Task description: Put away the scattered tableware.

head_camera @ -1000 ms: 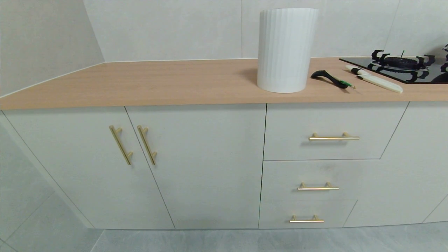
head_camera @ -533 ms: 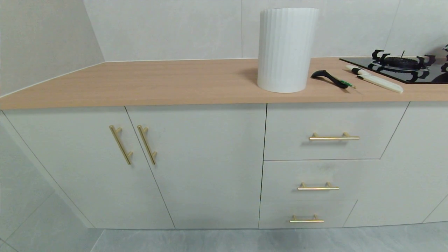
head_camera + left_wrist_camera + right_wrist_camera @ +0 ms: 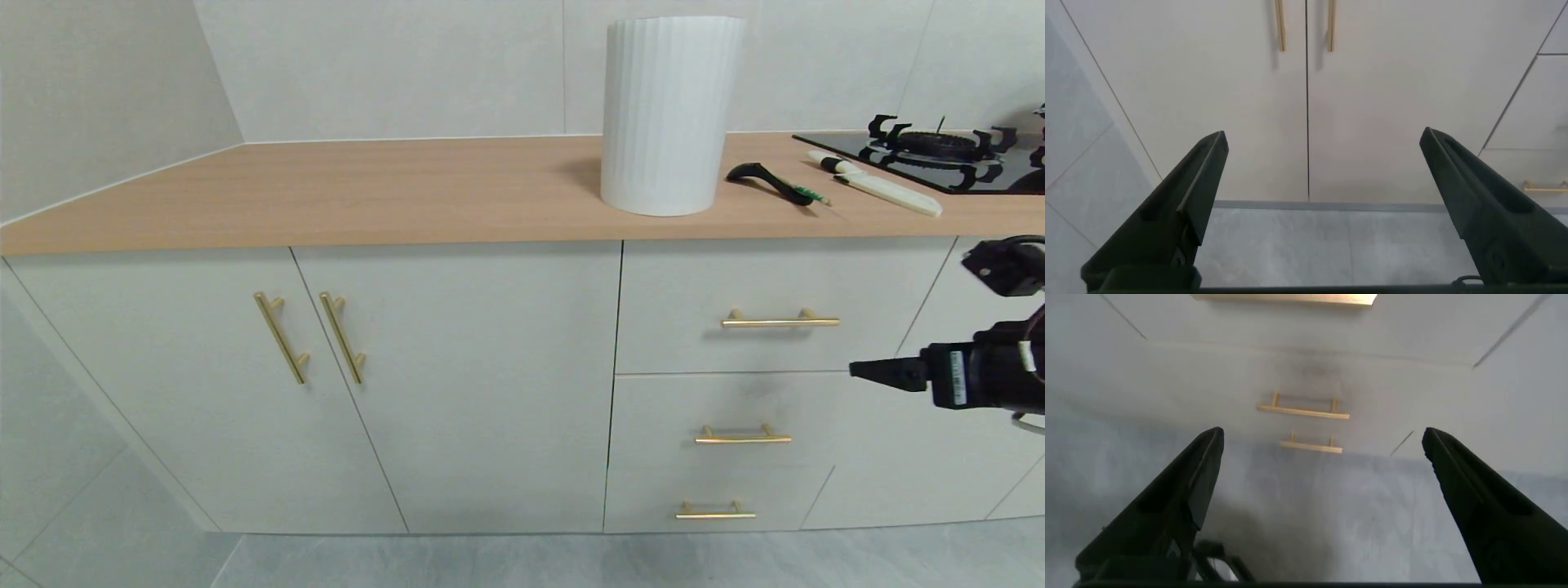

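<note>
The counter (image 3: 367, 192) looks like smooth, matt wood. The white pot (image 3: 665, 114) at 1 o'clock has ribbed sides and a dull finish. The hob (image 3: 971, 184) at 2 o'clock is shiny black glass. The doors (image 3: 473, 384) are pale and matt. The handles (image 3: 780, 322) are shiny gold metal.

A small white label (image 3: 957, 377) sits on the right gripper (image 3: 867, 371), but its print is too tiny to read. No other words or numbers show.
</note>
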Robot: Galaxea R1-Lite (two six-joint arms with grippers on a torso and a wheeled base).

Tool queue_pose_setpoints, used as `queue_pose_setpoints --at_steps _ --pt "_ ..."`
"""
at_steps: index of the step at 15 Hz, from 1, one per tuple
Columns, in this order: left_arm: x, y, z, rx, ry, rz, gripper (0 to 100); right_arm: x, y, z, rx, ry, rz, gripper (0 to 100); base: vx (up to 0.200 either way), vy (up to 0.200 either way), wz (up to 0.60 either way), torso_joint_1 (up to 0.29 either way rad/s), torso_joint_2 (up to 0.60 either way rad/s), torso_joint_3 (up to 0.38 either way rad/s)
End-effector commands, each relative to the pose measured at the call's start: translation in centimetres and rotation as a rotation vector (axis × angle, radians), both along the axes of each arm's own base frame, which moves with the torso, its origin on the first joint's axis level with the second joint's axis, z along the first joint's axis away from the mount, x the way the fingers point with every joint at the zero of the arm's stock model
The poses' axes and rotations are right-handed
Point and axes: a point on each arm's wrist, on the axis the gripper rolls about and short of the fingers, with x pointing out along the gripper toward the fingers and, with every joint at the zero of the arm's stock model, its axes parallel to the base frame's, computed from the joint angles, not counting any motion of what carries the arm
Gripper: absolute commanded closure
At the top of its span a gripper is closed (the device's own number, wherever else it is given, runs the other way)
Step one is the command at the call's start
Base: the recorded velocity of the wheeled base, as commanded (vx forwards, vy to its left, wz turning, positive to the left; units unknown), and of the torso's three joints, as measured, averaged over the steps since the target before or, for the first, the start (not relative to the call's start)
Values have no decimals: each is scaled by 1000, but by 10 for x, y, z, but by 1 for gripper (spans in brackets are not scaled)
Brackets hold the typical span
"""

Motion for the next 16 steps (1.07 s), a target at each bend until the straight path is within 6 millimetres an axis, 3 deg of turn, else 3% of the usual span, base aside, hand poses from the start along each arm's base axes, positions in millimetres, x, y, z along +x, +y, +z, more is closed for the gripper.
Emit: queue_pose_setpoints --at_steps 1,3,10,16 --pt "0 0 0 0 0 2 0 46 5 -56 -14 172 9 0 0 0 0 0 0 0" --pt "0 0 0 0 2 -2 0 65 7 -85 -15 210 6 0 0 0 0 0 0 0" --pt "0 0 0 0 0 2 0 97 15 -162 -44 165 -16 0 0 0 0 0 0 0" --pt "0 0 0 0 0 0 0 108 15 -186 -59 76 -49 0 0 0 0 0 0 0"
